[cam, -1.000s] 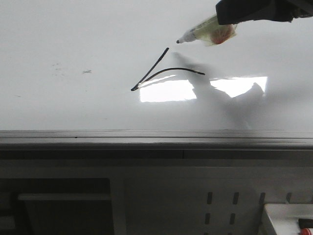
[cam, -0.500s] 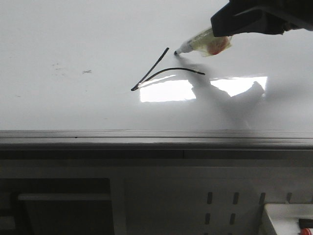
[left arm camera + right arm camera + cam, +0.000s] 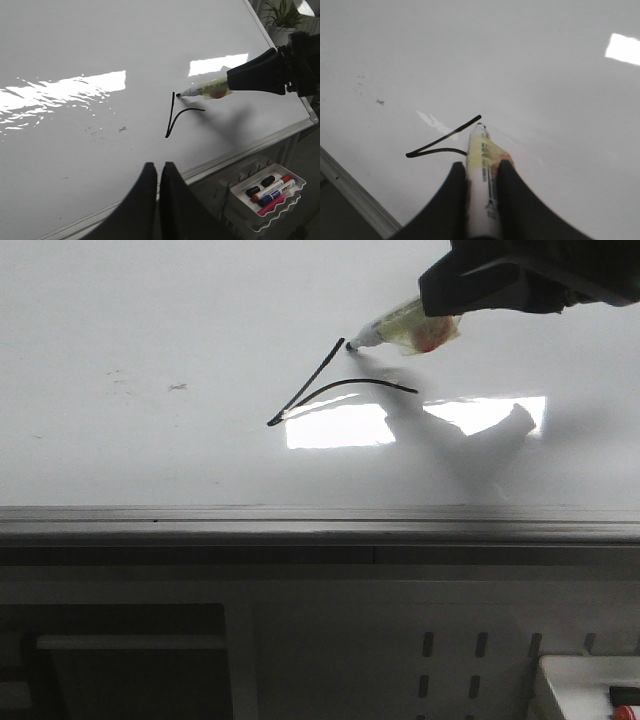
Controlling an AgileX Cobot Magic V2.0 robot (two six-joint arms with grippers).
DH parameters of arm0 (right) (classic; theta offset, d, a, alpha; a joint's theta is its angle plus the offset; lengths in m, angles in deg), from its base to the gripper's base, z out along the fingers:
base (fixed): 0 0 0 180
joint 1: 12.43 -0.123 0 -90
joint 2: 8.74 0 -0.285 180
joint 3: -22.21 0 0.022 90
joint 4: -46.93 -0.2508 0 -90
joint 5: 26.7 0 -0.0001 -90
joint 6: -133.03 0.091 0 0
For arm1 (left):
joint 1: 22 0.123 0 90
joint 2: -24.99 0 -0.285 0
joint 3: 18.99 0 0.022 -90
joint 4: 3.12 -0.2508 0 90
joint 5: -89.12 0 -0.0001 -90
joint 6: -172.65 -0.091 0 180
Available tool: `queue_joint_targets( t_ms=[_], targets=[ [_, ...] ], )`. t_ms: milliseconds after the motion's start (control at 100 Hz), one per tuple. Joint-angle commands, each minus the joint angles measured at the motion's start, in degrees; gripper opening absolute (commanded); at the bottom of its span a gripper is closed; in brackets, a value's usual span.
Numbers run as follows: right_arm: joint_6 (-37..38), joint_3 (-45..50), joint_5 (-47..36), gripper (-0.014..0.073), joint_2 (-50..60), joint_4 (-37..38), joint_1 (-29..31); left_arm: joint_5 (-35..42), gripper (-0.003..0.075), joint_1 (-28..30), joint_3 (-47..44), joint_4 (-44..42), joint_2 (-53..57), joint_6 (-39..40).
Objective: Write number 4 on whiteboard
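Observation:
The whiteboard [image 3: 150,320] fills the front view, the left wrist view [image 3: 100,40] and the right wrist view [image 3: 545,75]. The number 4 [image 3: 306,382] shows as a thin black slanted stroke joined at its low end to a curved horizontal stroke [image 3: 170,115] [image 3: 444,136]. My right gripper [image 3: 440,295] [image 3: 481,167] is shut on a white marker [image 3: 400,332] [image 3: 205,90] with a yellowish label. The marker's black tip [image 3: 349,345] rests at the upper end of the slanted stroke. My left gripper [image 3: 158,166] hangs shut and empty over the board's near edge.
A grey metal edge rail [image 3: 300,525] runs along the board's near side. A white tray [image 3: 265,192] with several spare markers hangs below the rail at the right. Faint grey smudges [image 3: 177,387] lie left of the figure. A potted plant [image 3: 282,15] stands beyond the board's far corner.
My right gripper has carried the marker left and down. Its tip went from hovering to the right of the slanted stroke to that stroke's upper end. The strokes look the same.

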Motion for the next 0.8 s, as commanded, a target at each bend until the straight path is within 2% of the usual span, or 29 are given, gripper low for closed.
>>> queue_joint_targets(
  t_ms=[0, 110, 220, 360, 790],
  targets=[
    [-0.3, -1.6, 2.2, -0.0043, 0.3, 0.1, 0.2, 1.6, -0.0020, 0.2, 1.7, 1.9, -0.4, 0.5],
    [-0.3, 0.3, 5.4, -0.0043, 0.3, -1.4, -0.7, 1.5, -0.0020, 0.2, 1.7, 1.9, -0.4, 0.5],
    [-0.3, 3.4, 3.4, -0.0043, 0.3, -4.1, -3.5, 1.5, -0.0020, 0.2, 1.7, 1.9, -0.4, 0.5],
    [-0.3, 5.4, 1.6, -0.0043, 0.3, -4.2, -6.7, 1.5, -0.0020, 0.2, 1.7, 1.9, -0.4, 0.5],
    [-0.3, 4.3, -0.7, -0.0043, 2.4, -3.8, -7.5, -0.4, -0.0020, 0.2, 1.7, 2.1, -0.4, 0.5]
  ],
)
